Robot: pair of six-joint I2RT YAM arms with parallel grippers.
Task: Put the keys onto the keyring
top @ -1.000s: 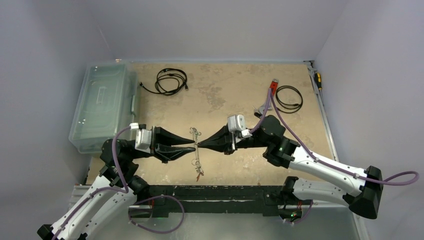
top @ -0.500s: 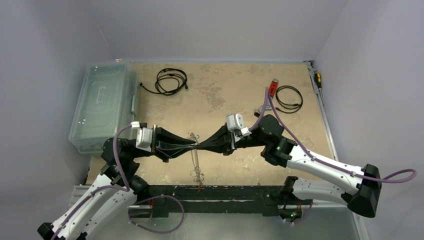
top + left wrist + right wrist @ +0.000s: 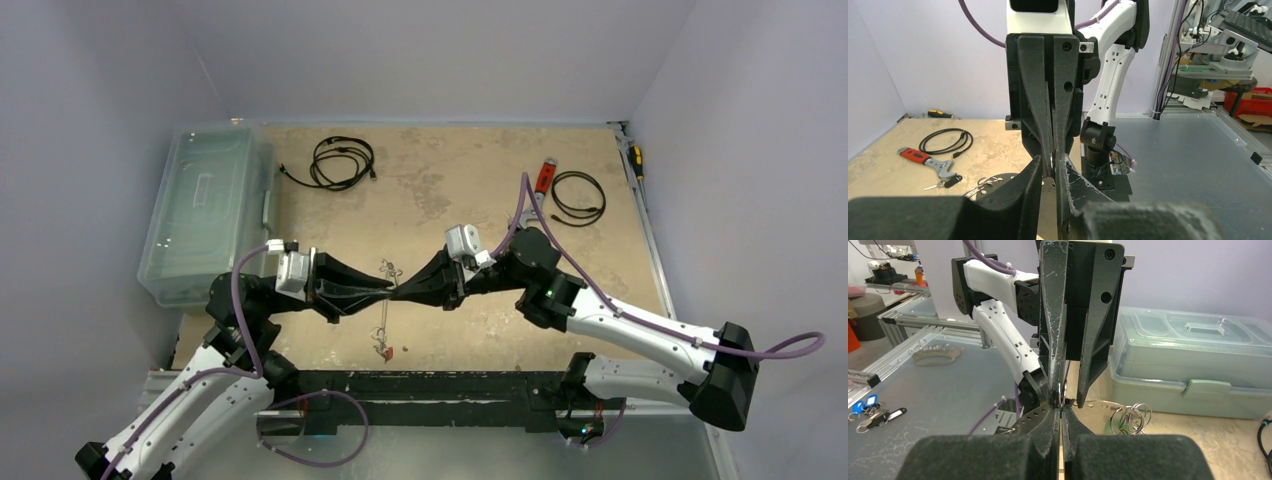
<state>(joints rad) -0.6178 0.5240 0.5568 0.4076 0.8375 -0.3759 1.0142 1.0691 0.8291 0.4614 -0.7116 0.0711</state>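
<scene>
Just beyond the arm bases, the two grippers meet tip to tip above the near middle of the table [image 3: 450, 190]. The right gripper [image 3: 397, 293] has its jaws pressed together on the keyring [image 3: 384, 315], a thin grey hoop that is seen edge-on from above as a line running from near to far. The left gripper [image 3: 388, 288] faces it from the other side. Its jaws stand slightly apart, one on each side of the right gripper's tips. Whether they touch the hoop cannot be told.

At the hoop's near end hang small keys [image 3: 382, 351], one reddish. By its far end is a bunch of small wire rings [image 3: 1130, 417].

Farther back on the right, a red-handled wrench [image 3: 541, 180] lies with a black-headed key [image 3: 951, 181] just beside its jaw. A coiled black cable [image 3: 579, 195] lies near the wrench, and a yellow-and-black screwdriver [image 3: 636, 160] sits at the table's edge. On the left stands a clear lidded box [image 3: 205, 210], and a second black cable [image 3: 343, 160] lies near the back.
</scene>
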